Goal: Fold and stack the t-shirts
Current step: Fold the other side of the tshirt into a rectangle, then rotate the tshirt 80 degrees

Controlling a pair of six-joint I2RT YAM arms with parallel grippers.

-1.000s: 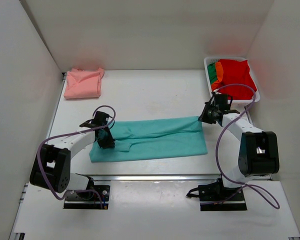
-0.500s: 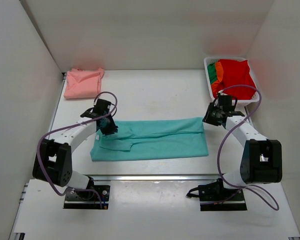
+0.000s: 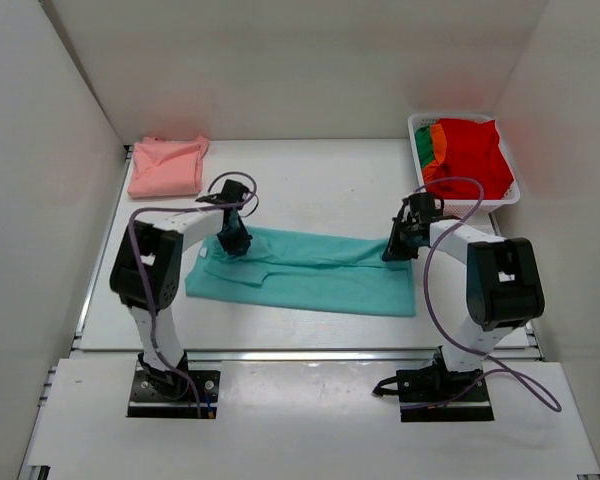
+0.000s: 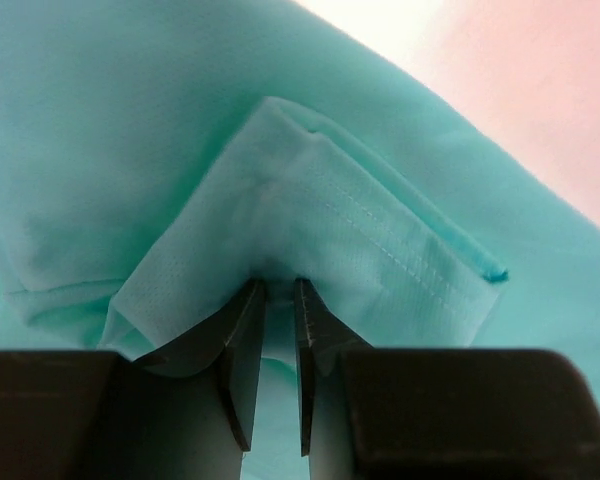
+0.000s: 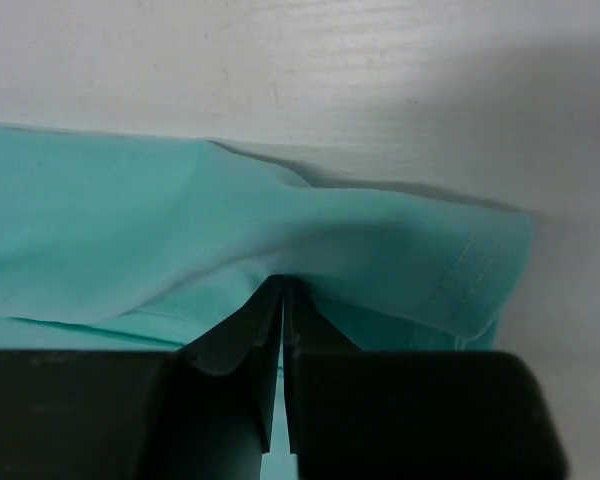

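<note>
The teal shirt (image 3: 310, 272) lies long, left to right, in the middle of the surface (image 3: 310, 190). The left jaws are slightly open on the folded cloth near its left end. The right jaws pinch its far right corner shut. Each arm is at its own end. A second ago the left jaws were lower down, by the near edge.

the top view looks down from above and behind the arm bases, taking in the whole table (image 3: 310, 180). the left wrist view sits right behind the left pincer (image 4: 277, 290), the right wrist view behind the right pincer (image 5: 281, 285). both look closely at the teal t-shirt (image 3: 310, 275), which all three views share.
</note>
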